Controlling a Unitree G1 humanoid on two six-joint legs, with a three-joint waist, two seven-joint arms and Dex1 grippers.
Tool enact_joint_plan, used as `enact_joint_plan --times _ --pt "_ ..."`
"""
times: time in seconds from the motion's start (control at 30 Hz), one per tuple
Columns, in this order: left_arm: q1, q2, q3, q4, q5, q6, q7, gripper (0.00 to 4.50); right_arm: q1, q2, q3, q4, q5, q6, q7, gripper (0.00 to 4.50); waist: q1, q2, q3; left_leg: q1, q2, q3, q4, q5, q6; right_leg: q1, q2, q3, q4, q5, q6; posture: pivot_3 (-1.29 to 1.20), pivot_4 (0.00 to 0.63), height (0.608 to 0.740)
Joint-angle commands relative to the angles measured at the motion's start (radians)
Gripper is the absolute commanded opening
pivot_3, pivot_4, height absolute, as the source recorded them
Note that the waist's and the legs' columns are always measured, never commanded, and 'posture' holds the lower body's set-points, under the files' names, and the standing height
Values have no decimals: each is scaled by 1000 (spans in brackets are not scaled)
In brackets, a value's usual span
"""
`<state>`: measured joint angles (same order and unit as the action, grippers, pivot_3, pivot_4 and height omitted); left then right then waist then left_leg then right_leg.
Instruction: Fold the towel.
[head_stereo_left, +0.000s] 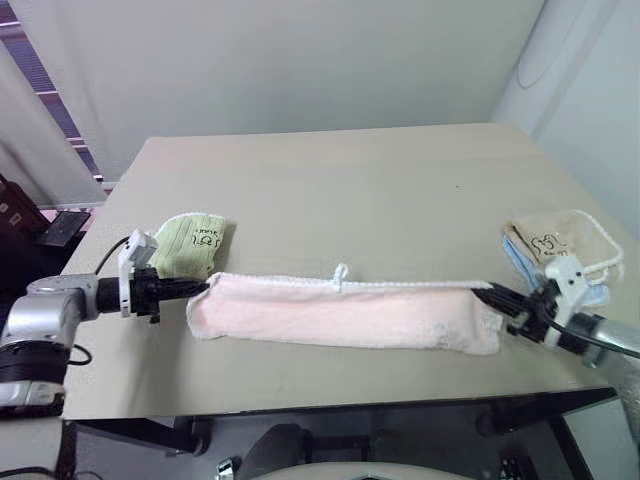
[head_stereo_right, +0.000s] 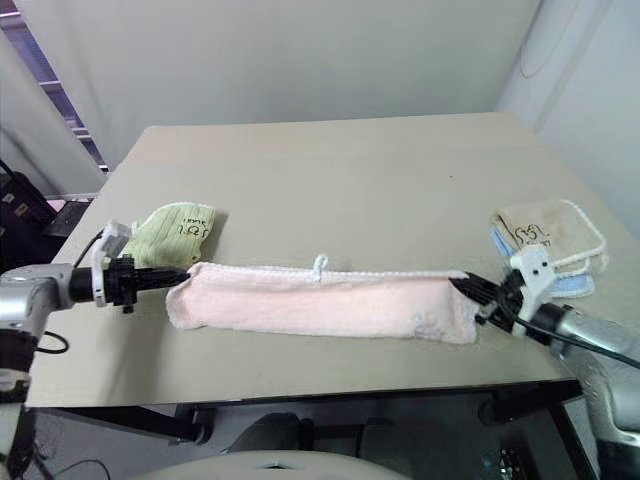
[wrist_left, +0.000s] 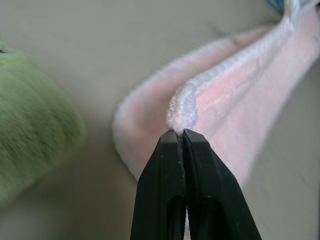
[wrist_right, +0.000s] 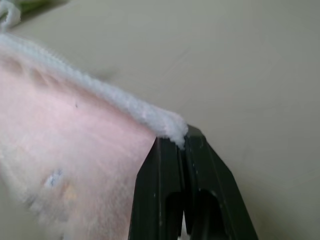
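Observation:
The pale pink towel (head_stereo_left: 340, 315) hangs stretched in a long band across the front of the table (head_stereo_left: 350, 190), its white stitched edge on top with a small white loop (head_stereo_left: 340, 274) at the middle. My left gripper (head_stereo_left: 205, 287) is shut on the towel's left corner (wrist_left: 181, 112). At the other end my right gripper (head_stereo_left: 492, 292) is shut on the right corner (wrist_right: 167, 125). The towel's lower part sags onto the tabletop between the two grippers.
A folded light green towel (head_stereo_left: 188, 245) lies on the table just behind my left gripper. A beige towel stacked on a blue one (head_stereo_left: 562, 245) sits at the right edge, behind my right gripper. The table's front edge is close below the towel.

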<state>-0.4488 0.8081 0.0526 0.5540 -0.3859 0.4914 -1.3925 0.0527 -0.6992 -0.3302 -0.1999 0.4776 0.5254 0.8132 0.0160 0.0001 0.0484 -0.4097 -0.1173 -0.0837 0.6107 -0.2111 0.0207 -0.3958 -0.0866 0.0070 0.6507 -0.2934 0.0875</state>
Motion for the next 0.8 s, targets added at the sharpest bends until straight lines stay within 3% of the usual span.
enact_joint_plan --times 0.03,0.27,0.4,0.57,0.7,0.8 --pt "-58 -18 -15 71 42 -61 3 32 -65 30 51 34 -23 -23 -29 0 -1 0 0 0 0 0 0 0 0 0 0 0 0 0 0 0 0 740" --pt "-101 -40 -28 138 70 -74 -14 32 -74 38 114 29 5 59 -26 0 -2 0 0 0 0 0 3 0 0 2 0 0 0 1 1 0 0 740" --pt "-126 -59 -2 196 89 -141 56 1117 -89 36 113 19 31 110 -23 1046 -1 0 0 1 0 0 4 0 0 3 0 0 0 2 1 0 0 740" --pt "-154 -68 24 221 69 -135 73 2982 -116 40 85 18 51 129 -50 2871 -2 -1 -1 1 0 0 5 0 0 3 0 0 0 5 5 0 0 740" --pt "-153 -39 54 169 45 -80 61 4395 -141 57 -25 -6 160 208 -109 4300 -2 -1 -1 1 0 0 5 0 0 3 0 0 0 6 6 0 0 740" --pt "-96 -3 64 29 -14 14 -11 4428 -172 89 -164 -42 357 368 -212 4459 -5 -1 -1 1 0 0 5 0 0 3 1 1 0 6 6 0 0 740"
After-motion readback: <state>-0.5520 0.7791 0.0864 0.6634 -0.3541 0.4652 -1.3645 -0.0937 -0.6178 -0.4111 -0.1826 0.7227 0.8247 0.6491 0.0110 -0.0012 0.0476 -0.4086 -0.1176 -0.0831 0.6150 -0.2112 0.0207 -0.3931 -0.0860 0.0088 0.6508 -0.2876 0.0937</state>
